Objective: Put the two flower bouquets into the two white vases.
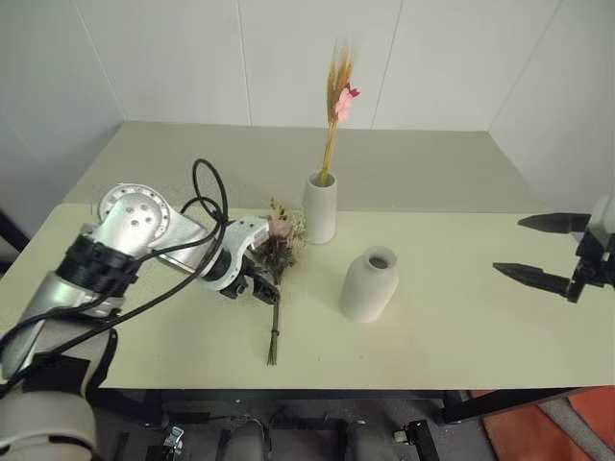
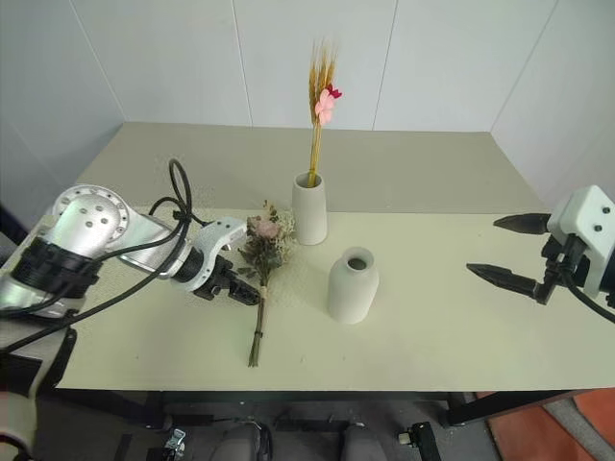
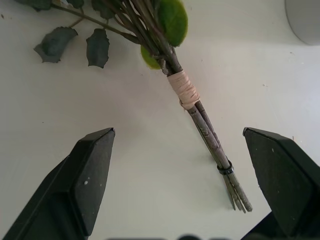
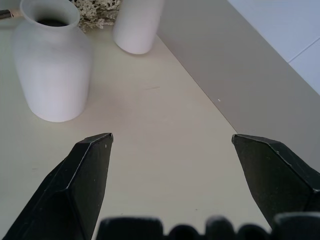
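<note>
The wheat-like bunch is already standing upright in the tall narrow vase, so one half of the job is looking finished. The rose bouquet is lying flat on the surface, its blooms pointing toward the tall vase and its brown stems trailing back toward the near edge. The rounded vase is sitting empty just beside it, on the robot's right, mouth up.

The left gripper is hanging over the bouquet with its fingers spread wide and nothing between them; in the left wrist view the stems are running diagonally across the gap, the tan wrapping lying beyond the fingertips. The right gripper is waiting well apart on the right, also fully open and holding nothing.

The step in hand looks like the pick-up of the rose bouquet. To do it well, the left gripper is probably best lowered so both fingers straddle the stems squarely, close to the tan wrapping where the bundle is tightest — a grip down at the thin stem tips would likely let the heavy head droop and swing. The fingertips need to reach the surface on either side without pressing the stems flat. Once it is closed, lifting straight up before tilting the stems downward should be keeping the leaves clear of the tall vase, which is standing very near the blooms.
</note>
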### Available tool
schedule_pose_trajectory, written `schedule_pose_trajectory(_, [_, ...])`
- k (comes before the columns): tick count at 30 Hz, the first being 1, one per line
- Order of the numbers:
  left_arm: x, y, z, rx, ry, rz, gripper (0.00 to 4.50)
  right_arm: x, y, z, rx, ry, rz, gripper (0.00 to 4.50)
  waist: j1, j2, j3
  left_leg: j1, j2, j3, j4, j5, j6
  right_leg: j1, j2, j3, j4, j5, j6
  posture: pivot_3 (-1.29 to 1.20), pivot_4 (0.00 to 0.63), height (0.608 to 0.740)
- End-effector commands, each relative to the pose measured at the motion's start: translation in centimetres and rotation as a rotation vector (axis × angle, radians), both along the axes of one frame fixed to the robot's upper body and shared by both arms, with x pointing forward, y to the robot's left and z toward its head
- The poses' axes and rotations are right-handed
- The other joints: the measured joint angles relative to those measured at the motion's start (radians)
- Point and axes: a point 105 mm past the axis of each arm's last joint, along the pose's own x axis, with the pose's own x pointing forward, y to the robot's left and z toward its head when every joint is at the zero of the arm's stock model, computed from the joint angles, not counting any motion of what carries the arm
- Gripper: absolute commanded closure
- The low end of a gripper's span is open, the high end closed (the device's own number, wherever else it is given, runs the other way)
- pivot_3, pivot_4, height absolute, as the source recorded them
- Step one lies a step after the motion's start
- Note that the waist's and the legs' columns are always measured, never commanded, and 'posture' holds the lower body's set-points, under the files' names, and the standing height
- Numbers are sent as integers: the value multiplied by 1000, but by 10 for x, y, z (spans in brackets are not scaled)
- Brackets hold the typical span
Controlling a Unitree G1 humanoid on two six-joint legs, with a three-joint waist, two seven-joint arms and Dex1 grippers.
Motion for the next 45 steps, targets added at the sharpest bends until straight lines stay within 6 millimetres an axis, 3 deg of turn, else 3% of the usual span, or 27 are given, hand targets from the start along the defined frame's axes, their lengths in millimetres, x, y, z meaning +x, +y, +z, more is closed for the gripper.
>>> schedule_pose_trajectory(1, [10, -8, 13, -45, -9, 29, 34, -7, 0, 15, -8, -68, -22, 0, 3, 0, 0, 0, 0, 0, 0, 0, 0, 0, 0, 0, 0, 0, 0, 0, 150, 740])
schedule_pose_trajectory(10, [27, -19, -5, 50, -10, 76, 34, -20, -3, 7, 13, -90, -86, 0, 6, 0, 0, -1, -1, -1, 0, 0, 0, 0, -1, -1, -1, 0, 0, 0, 150, 740])
schedule_pose_trajectory(13, [32, -23, -12, 88, -31, 86, 599, -23, -5, 7, 25, -101, -110, 0, 6, 0, 0, -1, -2, -1, 0, 0, 0, 1, -1, -1, -1, 0, 0, 0, 150, 740])
schedule_pose_trajectory(24, [44, -34, -20, 88, -48, 126, 4084, -32, -10, 6, 24, -95, -133, 0, 9, 2, -1, 0, -4, -4, 0, 0, 0, 2, -2, -1, -2, -2, -2, 0, 150, 740])
schedule_pose_trajectory(25, [45, -33, -20, 90, -59, 131, 4313, -32, -11, 6, 21, -95, -135, 0, 9, 2, -1, 0, -4, -4, 0, 0, 0, 2, -2, -1, -2, -2, -2, 0, 150, 740])
schedule_pose_trajectory(28, [49, -30, -13, 73, -94, 157, 4380, -32, -13, 7, 20, -91, -128, 0, 8, 2, -1, 0, -4, -4, 0, 0, 0, 2, -2, -1, -2, -2, -2, 0, 150, 740])
schedule_pose_trajectory(31, [61, -18, 3, 25, -213, 271, 4380, -35, -14, 7, 16, -87, -110, 0, 5, 2, -1, -1, -4, -5, 0, 0, 0, 2, -2, -1, -2, -2, 0, 0, 150, 740])
schedule_pose_trajectory(37, [67, 36, 38, -14, -400, 555, 4380, -34, -21, 7, 17, -86, -120, 0, -3, 1, -1, -2, -4, -5, 0, 0, 0, 0, -1, -1, -2, 0, 1, 0, 150, 740])
schedule_pose_trajectory(40, [67, 58, 76, -9, -673, 650, 4380, -33, -21, 8, 21, -91, -112, 0, -4, 1, -1, -2, -4, -5, 0, 0, 0, 1, -1, -1, -2, 0, 1, 0, 150, 740])
schedule_pose_trajectory(42, [71, 59, 110, -82, -888, 644, 4380, -31, -22, 9, 23, -97, -111, 0, -3, 1, -1, -2, -4, -5, 0, 0, 0, 1, -1, -1, -2, 0, 1, 0, 150, 740])
schedule_pose_trajectory(45, [71, 42, 161, -463, -1016, 555, 4380, -28, -24, 9, 20, -102, -114, 0, 7, 1, -1, -1, -4, -5, 0, 0, -1, 2, -1, -1, -2, 0, 0, 0, 150, 740])
